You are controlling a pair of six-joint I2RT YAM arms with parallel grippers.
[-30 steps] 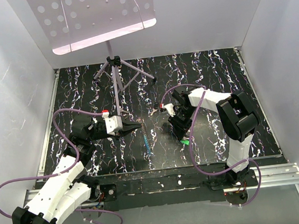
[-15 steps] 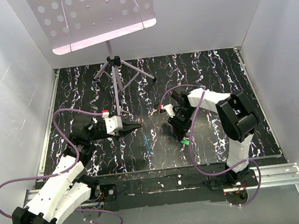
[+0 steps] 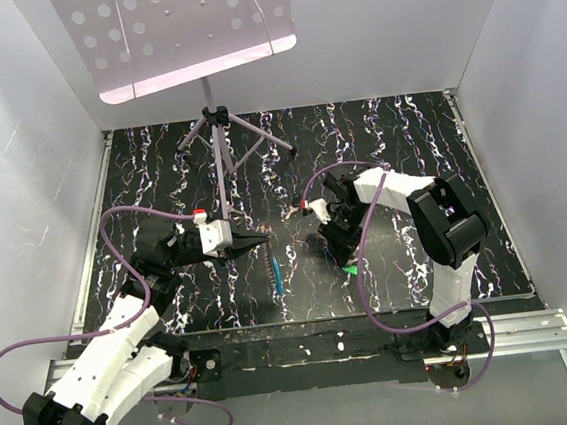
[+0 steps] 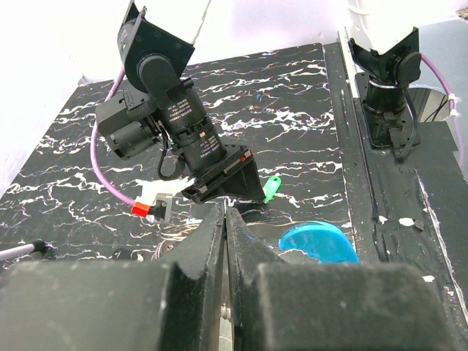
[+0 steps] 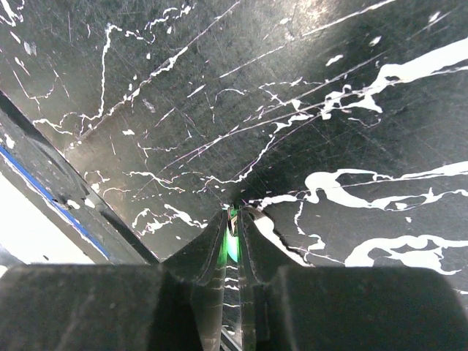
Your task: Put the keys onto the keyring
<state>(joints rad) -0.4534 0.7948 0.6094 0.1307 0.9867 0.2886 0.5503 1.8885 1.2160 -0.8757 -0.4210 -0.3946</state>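
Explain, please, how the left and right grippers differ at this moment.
The left gripper is shut, holding the keyring; the right gripper pinches the key. The left gripper points across the table, roughly level; the right gripper tilts downward, its tip close to the table. Both are black-tipped, closed, and near the table's middle.

Nearside of the tripod stand (image 3: pixel 216 113), the left gripper (image 3: pixel 263 241) and the right gripper (image 3: pixel 342 261), pinching the green key (image 3: pixel 350 268), crowd mid-mat; right of the stand the far part of the mat (image 3: pixel 427 138) lies open.
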